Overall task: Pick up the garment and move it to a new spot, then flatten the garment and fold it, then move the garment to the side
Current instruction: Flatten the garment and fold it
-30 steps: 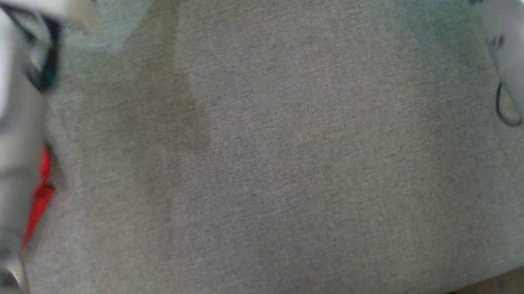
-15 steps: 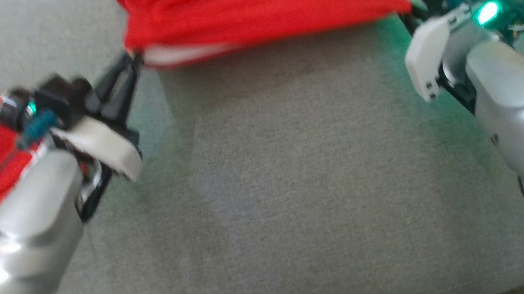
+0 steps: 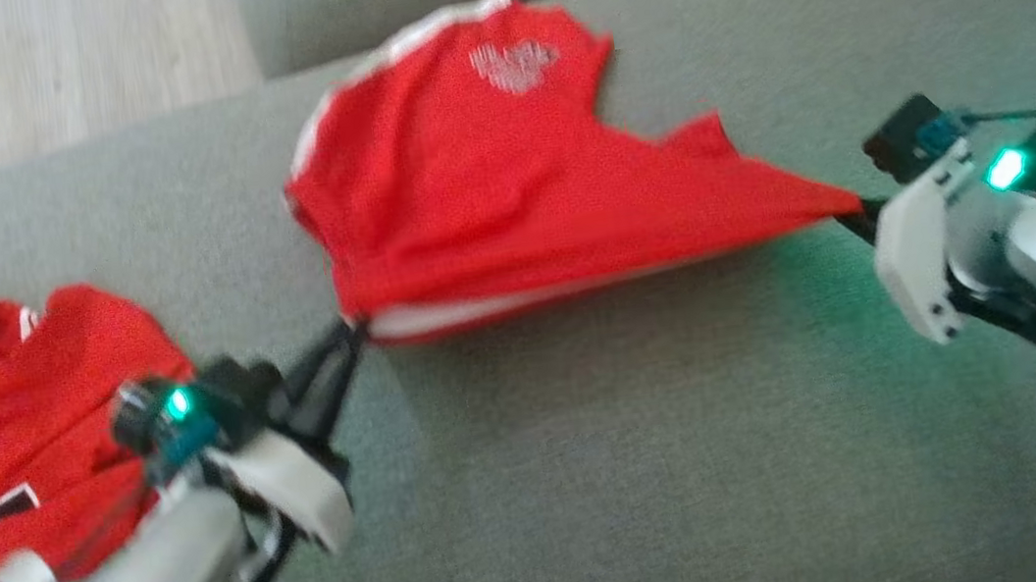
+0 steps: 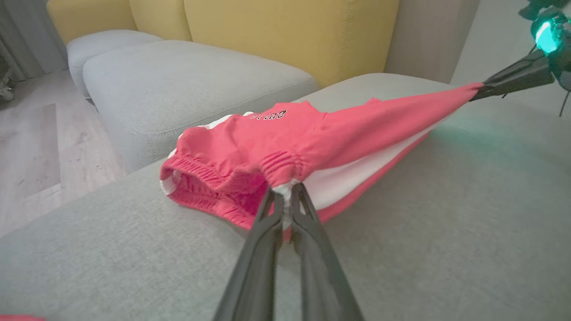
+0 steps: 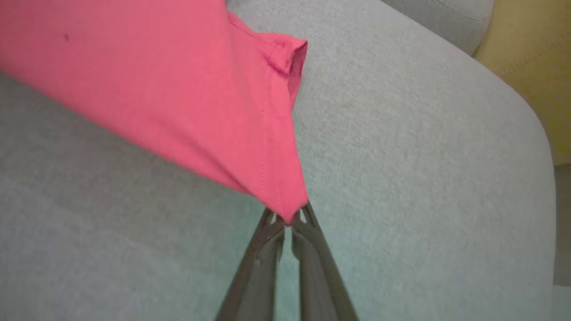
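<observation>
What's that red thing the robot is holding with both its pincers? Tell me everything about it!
They look like red shorts of soft, thin cloth, with white trim, a stretchy ribbed waistband and a small white print. The left pincer is shut on a waistband corner and the right pincer is shut on a hem corner, so the near edge is stretched tight and lifted between them. The far part lies rumpled on the grey sofa cushion.

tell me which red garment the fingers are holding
The stretched red garment, pinched at opposite ends by the left fingers and right fingers; the crumpled red garment lies untouched.
</observation>
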Robot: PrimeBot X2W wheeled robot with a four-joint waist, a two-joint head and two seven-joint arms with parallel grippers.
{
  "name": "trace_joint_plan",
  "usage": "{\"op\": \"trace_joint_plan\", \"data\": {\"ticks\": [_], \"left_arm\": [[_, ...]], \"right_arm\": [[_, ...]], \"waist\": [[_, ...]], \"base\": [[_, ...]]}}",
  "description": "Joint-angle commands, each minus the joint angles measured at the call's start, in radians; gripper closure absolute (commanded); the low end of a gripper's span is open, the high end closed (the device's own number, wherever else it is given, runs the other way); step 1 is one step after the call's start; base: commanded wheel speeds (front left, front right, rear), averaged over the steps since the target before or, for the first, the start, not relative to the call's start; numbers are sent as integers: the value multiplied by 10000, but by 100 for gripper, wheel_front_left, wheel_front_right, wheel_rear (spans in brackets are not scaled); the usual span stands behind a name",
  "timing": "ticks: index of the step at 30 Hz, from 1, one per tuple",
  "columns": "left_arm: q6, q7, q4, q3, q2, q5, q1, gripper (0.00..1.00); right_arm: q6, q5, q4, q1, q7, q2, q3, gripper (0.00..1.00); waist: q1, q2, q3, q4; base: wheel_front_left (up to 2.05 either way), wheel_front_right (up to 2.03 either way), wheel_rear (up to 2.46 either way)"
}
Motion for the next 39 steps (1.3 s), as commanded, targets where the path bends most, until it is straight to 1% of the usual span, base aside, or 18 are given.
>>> {"op": "trace_joint_plan", "data": {"ticks": [1, 3, 6, 10, 12, 13, 15, 19, 25, 33, 36, 39], "left_arm": [[222, -43, -492, 311, 535, -127, 11, 100], [403, 23, -923, 252, 625, -203, 393, 100], [666, 140, -1648, 197, 768, -336, 889, 100], [1037, 382, -2635, 116, 975, -400, 1322, 100], [1116, 442, -2846, 114, 1018, -416, 1373, 100], [1257, 533, -3186, 150, 1084, -459, 1420, 100], [1320, 575, -3306, 175, 1108, -470, 1409, 100], [1550, 692, -3574, 355, 1144, -507, 1194, 100], [1707, 845, -3523, 716, 1075, -600, 542, 100], [1532, 977, -2945, 959, 584, -605, -628, 100], [1421, 965, -2591, 996, 275, -595, -1075, 100], [1217, 894, -2152, 962, -113, -567, -1511, 100]], "right_arm": [[-9, 442, -506, 157, 240, -792, 227, 100], [-9, 832, -945, 278, 451, -1272, 447, 100], [-9, 1084, -1517, 443, 839, -1952, 717, 100], [-9, 1516, -2245, 634, 1087, -2615, 725, 100], [-9, 1557, -2384, 644, 1028, -2727, 657, 100], [-9, 1634, -2547, 648, 836, -2812, 426, 100], [-9, 1591, -2577, 632, 722, -2818, 320, 100], [-9, 1256, -2531, 452, 160, -2629, -213, 100], [-9, 841, -2237, -74, -431, -2064, -1210, 100], [-9, -78, -1311, -1246, -623, -1271, -1837, 100], [-9, -299, -782, -1710, -670, -955, -1935, 100], [-9, -457, -88, -2111, -854, -620, -2072, 100]], "waist": [[3, -1, -508, -284], [3, -1, -697, -358], [3, -1, -893, -429], [3, -1, -979, -461], [3, -1, -976, -454], [3, -1, -956, -426], [3, -1, -937, -403], [3, -1, -689, -235], [3, -1, 114, 208], [3, -1, 1238, 1030], [3, -1, 1600, 1392], [3, -1, 1955, 1755]], "base": [[0, 0, 0], [0, 0, 0], [0, 0, 0], [0, 0, 0], [0, 0, 0], [0, 0, 0], [0, 0, 0], [0, 0, 0], [0, 0, 0], [0, 0, 0], [0, 0, 0], [0, 0, 0]]}}
